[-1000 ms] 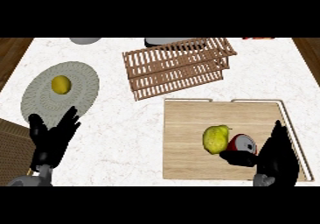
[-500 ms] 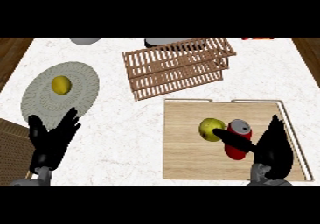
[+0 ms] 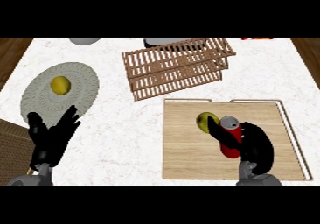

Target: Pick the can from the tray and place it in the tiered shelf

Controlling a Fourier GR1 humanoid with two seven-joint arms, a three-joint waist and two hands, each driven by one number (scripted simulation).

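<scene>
We see the right hand (image 3: 254, 144) wrapped around the red can (image 3: 230, 139), its thumb lying across the can's left side and its fingers curled behind it, so the can sits enclosed in the grasp; we judge this hold suits carrying the can away from the wooden tray (image 3: 188, 162). The can lies over the middle of the tray, tilted, with its grey top pointing toward the tray's far edge; whether it rests on the wood or hangs just above it we cannot tell. Its body is plain red and cylindrical, its lid a dull metal disc. Just beside the can, toward the tray's left edge, rests a yellow-green fruit (image 3: 206, 120), close enough that the thumb passes in front of it. The slatted wooden shelf (image 3: 175, 70) stands beyond the tray's far edge, toward the counter's (image 3: 124, 140) far side, well apart from the can, and we judge that the carry must go forward and slightly left. The left hand (image 3: 54, 136) rests open near the counter's near-left corner, fingers straight and spread, holding nothing. A grey plate (image 3: 82, 87) with a yellow fruit (image 3: 60, 85) lies toward the counter's left edge.
</scene>
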